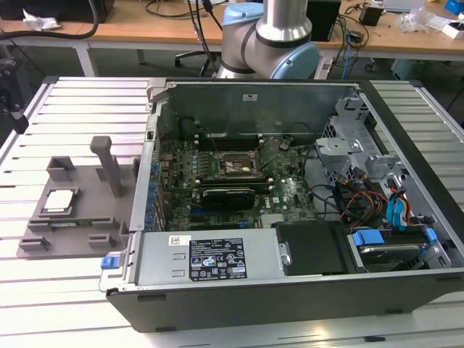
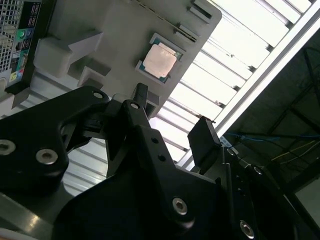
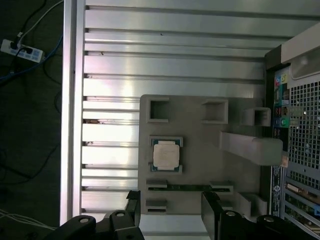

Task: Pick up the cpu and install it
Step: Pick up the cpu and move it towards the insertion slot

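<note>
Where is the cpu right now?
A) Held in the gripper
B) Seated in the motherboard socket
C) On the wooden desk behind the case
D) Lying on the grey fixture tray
D: in the first wrist view the cpu lies flat in its recess on the tray, and the gripper is open, holds nothing and is apart from the cpu.
</note>
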`<move>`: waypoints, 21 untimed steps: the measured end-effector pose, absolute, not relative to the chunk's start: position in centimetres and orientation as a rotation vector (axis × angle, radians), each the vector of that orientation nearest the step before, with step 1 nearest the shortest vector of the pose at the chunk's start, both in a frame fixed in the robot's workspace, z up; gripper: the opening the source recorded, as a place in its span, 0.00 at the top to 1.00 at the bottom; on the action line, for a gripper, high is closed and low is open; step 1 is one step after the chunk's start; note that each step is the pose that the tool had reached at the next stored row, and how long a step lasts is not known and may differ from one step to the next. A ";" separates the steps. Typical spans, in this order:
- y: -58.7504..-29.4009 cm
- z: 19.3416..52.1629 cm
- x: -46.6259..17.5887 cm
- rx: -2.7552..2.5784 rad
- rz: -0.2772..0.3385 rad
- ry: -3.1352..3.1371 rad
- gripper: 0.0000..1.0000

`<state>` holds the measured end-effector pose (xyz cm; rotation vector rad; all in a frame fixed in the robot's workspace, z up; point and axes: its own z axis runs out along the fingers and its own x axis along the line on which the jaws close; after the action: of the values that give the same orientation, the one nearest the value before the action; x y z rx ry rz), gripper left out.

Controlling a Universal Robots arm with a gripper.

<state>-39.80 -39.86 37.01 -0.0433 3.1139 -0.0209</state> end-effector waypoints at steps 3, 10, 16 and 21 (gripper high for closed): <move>-39.9 36.9 -39.8 -0.043 -0.021 3.114 0.40; -39.9 36.5 -39.8 -0.043 -0.021 3.114 0.40; -39.9 36.3 -39.8 -0.043 -0.021 3.114 0.40; -39.9 35.9 -39.7 -0.043 -0.021 3.114 0.40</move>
<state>-39.73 -39.86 35.91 -0.0433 3.1139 -0.0209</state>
